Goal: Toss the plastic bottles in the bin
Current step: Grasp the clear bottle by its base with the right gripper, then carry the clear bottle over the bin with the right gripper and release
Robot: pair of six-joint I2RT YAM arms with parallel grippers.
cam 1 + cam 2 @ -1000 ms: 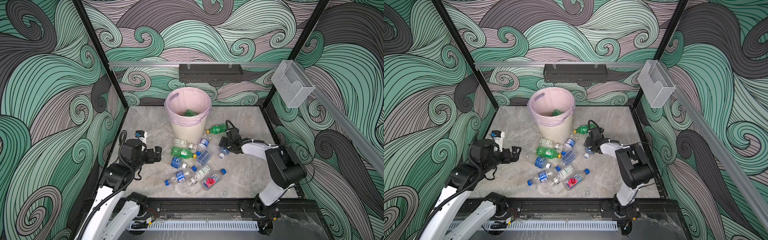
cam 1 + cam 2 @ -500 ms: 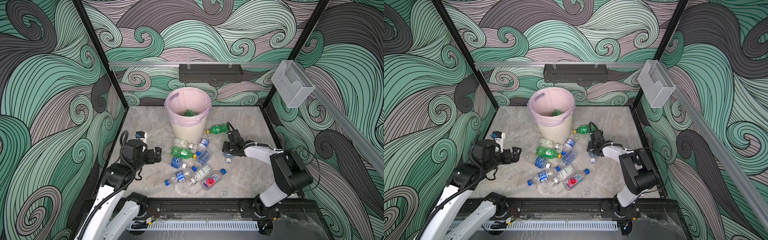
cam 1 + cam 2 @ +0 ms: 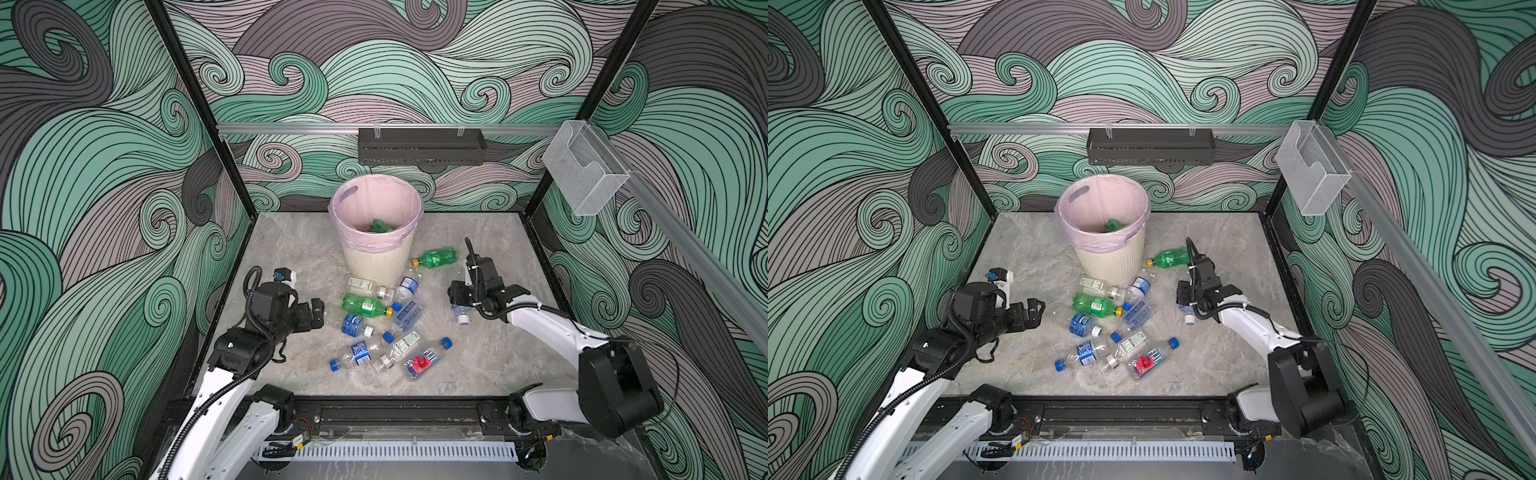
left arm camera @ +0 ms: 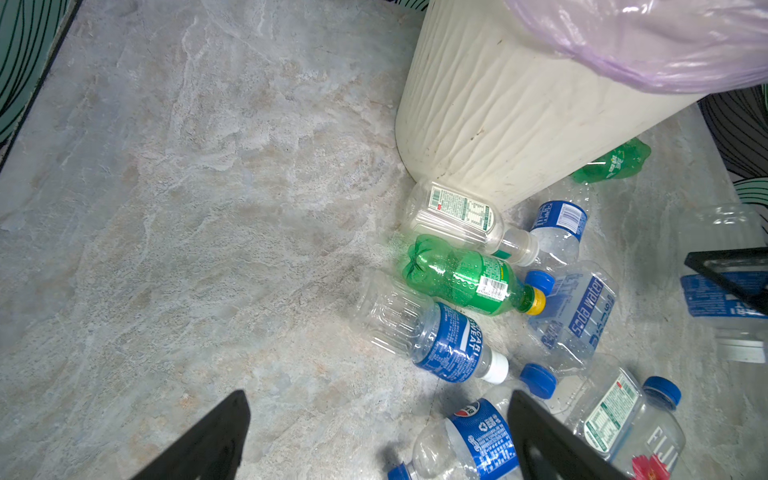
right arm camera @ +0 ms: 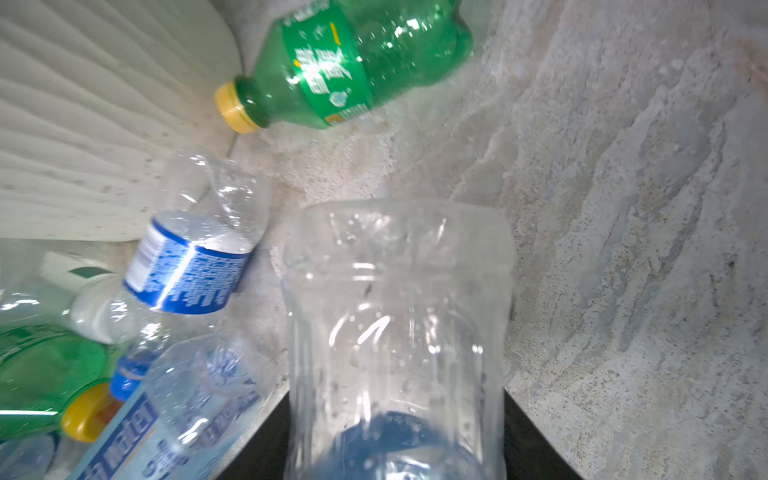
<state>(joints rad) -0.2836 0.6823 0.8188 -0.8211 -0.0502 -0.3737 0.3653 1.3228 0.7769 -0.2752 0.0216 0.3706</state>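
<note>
The bin [image 3: 376, 266] is standing at mid-frame toward the back of the tabletop [image 3: 498, 353]. The plastic bottles [image 3: 365, 305] are lying heaped just in front of it. A stray bottle [image 3: 436, 257] is lying right of its base. The right pincer [image 3: 456, 299] is sitting right of the heap, a gripped bottle [image 5: 395, 311] between its jaws; the left pincer [image 3: 319, 312] is hanging left of the heap.

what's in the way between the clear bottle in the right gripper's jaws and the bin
Nothing visible above the table. The clear bottle sits in the right gripper; between it and the bin only a green bottle and a blue-labelled bottle lie flat, lower than the rim.
</note>
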